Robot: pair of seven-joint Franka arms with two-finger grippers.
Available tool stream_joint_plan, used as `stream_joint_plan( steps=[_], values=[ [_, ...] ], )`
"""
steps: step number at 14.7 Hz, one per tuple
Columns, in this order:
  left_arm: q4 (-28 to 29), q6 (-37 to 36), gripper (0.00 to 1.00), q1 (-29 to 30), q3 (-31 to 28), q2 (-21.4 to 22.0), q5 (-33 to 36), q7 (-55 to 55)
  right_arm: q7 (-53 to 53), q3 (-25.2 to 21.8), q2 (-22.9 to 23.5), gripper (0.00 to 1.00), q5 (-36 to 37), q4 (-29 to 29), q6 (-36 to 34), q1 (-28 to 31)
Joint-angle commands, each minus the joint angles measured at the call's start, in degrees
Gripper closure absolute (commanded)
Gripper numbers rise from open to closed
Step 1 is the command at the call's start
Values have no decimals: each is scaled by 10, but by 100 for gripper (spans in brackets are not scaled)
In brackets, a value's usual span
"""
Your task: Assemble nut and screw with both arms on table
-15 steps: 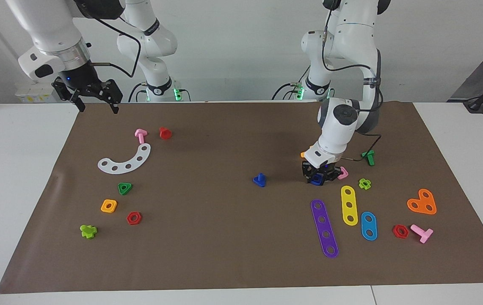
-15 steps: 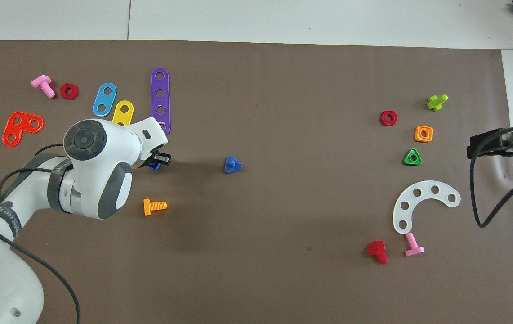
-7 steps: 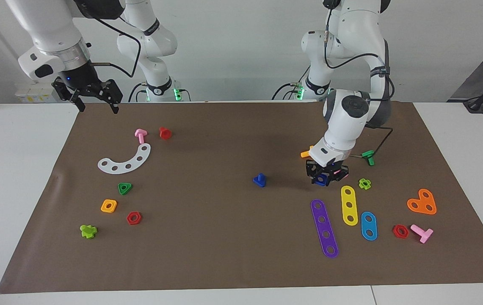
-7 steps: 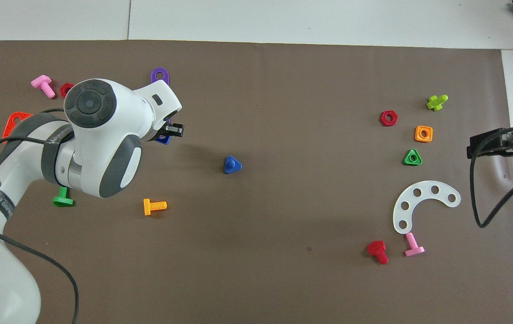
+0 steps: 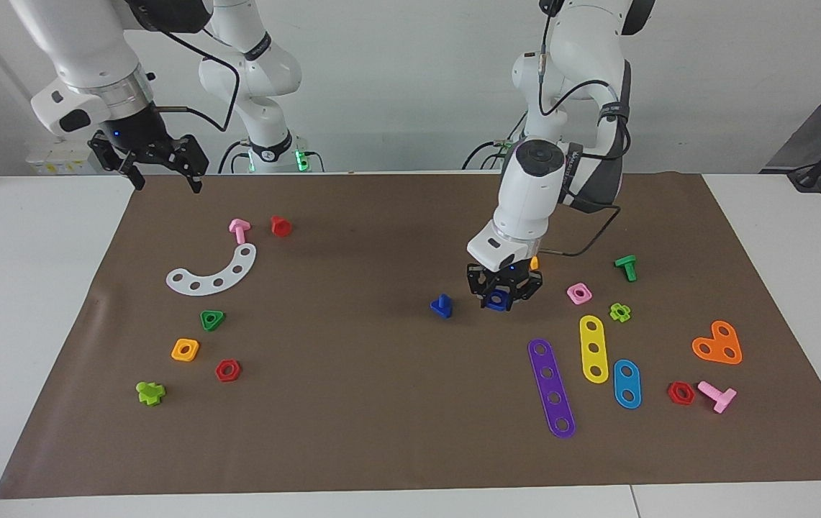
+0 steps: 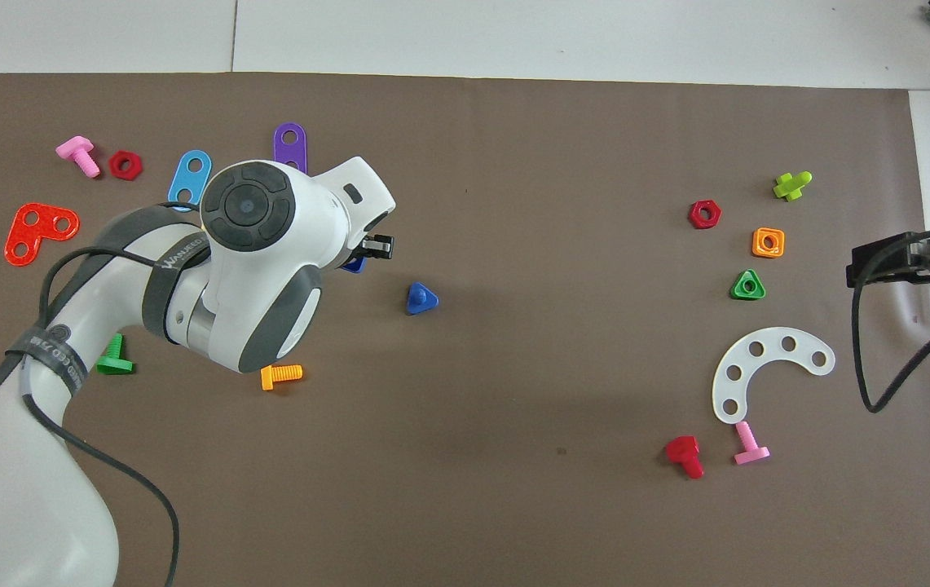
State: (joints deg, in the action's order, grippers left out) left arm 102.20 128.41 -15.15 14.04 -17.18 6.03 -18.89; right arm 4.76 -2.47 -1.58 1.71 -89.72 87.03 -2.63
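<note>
My left gripper (image 5: 502, 291) is shut on the dark blue square nut (image 5: 496, 300), holding it well above the brown mat (image 5: 381, 432) in the middle of the table (image 5: 21, 302). From overhead the wrist hides most of the nut (image 6: 354, 264). The dark blue screw (image 5: 442, 306) stands on the mat a short way from the nut, toward the right arm's end; the overhead view shows the screw (image 6: 420, 298) in the open. My right gripper (image 5: 167, 183) hangs open and waits over the mat's corner at its own end.
A pink square nut (image 5: 578, 293), an orange bolt (image 6: 280, 374), a green bolt (image 5: 626, 267) and purple (image 5: 551, 387), yellow (image 5: 593, 348) and blue (image 5: 627, 383) strips lie at the left arm's end. A white curved strip (image 5: 214, 273) and several small nuts lie at the right arm's end.
My left gripper has lifted the blue nut off the mat beside the pink nut and carried it toward the blue screw. The right arm has not moved.
</note>
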Motion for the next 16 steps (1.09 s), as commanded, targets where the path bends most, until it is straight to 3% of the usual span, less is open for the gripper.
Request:
stream_joint_plan(
  steps=[1, 4, 16],
  values=[
    [-16, -3, 100, -14, 14, -14, 11, -41, -12, 5, -6, 0, 0, -6, 3, 6],
    [-17, 9, 100, -17, 40, -34, 14, -67, -12, 5, -6, 0, 0, -7, 3, 6],
    [-13, 46, 100, -17, 52, -66, 11, -68, -12, 5, -6, 0, 0, -6, 3, 6]
  ],
)
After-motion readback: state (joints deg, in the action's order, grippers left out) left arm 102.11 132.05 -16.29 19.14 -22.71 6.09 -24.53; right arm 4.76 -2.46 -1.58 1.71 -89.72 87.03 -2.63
